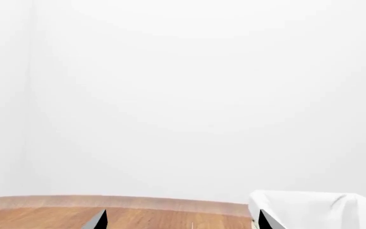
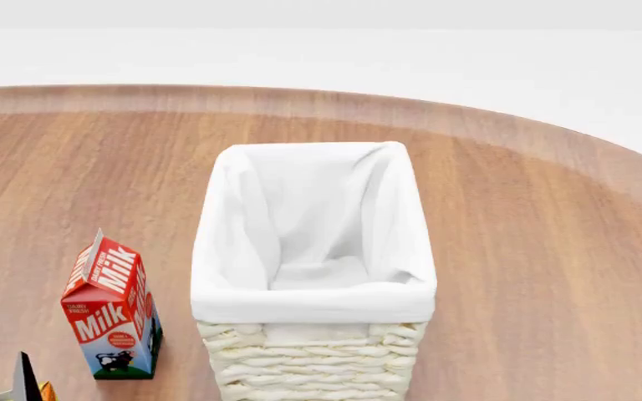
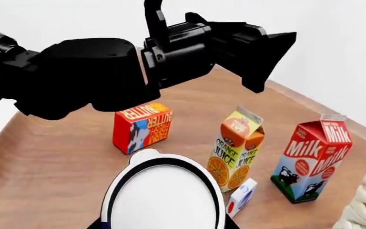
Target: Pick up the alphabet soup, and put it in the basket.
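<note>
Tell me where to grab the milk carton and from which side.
On the milk carton, probably grip the flat side walls below the sloped gable, coming down from above. It stands upright with parallel faces; pads would slip on the gable. The basket and the orange juice carton stand apart from it, leaving finger room.

Your soup (image 3: 162,198) shows only its silver-white top, held upright close under the right wrist camera. Your basket (image 2: 314,355) stands upright mid-tabletop, cream wicker, white liner folded over its rim, nothing inside
</note>
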Tool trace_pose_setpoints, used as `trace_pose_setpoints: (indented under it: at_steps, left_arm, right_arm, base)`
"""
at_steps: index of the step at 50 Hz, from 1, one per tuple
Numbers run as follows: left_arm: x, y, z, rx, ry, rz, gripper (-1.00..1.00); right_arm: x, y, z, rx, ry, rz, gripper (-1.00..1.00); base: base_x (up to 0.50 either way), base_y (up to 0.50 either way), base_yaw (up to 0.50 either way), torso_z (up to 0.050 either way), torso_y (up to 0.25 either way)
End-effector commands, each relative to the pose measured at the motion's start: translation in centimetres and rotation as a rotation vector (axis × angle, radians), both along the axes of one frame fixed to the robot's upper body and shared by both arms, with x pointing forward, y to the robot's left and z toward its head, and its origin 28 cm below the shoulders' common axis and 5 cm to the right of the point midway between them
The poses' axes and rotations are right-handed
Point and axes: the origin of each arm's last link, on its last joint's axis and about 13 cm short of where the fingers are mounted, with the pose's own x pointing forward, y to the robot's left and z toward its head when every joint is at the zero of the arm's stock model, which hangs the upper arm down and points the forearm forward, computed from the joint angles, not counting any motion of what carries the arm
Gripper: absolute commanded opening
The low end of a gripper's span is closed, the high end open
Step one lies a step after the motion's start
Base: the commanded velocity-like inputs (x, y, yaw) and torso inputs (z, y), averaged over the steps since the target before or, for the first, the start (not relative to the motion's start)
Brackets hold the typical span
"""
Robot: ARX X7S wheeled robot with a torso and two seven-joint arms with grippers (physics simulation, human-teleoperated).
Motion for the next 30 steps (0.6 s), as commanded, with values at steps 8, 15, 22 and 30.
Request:
trace_pose_setpoints:
  at_steps: [8,15,22,30]
  left_arm:
    - [-0.1,0.0,0.1,0.000,-0.002,0.000,1.00]
    - [-0.1,-0.1,0.1,0.002,0.000,0.000,1.00]
    - [-0.1,-0.2,0.1,0.004,0.000,-0.005,1.00]
    - [-0.1,-0.2,0.1,0.004,-0.001,-0.005,1.00]
  right_arm:
    - [-2.0,0.1,2.9,0.121,-0.108,0.059,-1.00]
    - [-1.9,0.0,3.3,0.136,-0.124,0.045,-1.00]
    - [-1.4,0.0,4.4,0.195,-0.158,-0.001,-1.00]
    - [-0.9,0.2,5.7,0.246,-0.204,-0.067,-1.00]
  base:
    - [0.00,0.00,0.00,0.000,0.000]
    - [0.00,0.00,0.00,0.000,0.001]
    - [0.00,0.00,0.00,0.000,0.000]
    - [0.00,0.00,0.00,0.000,0.000]
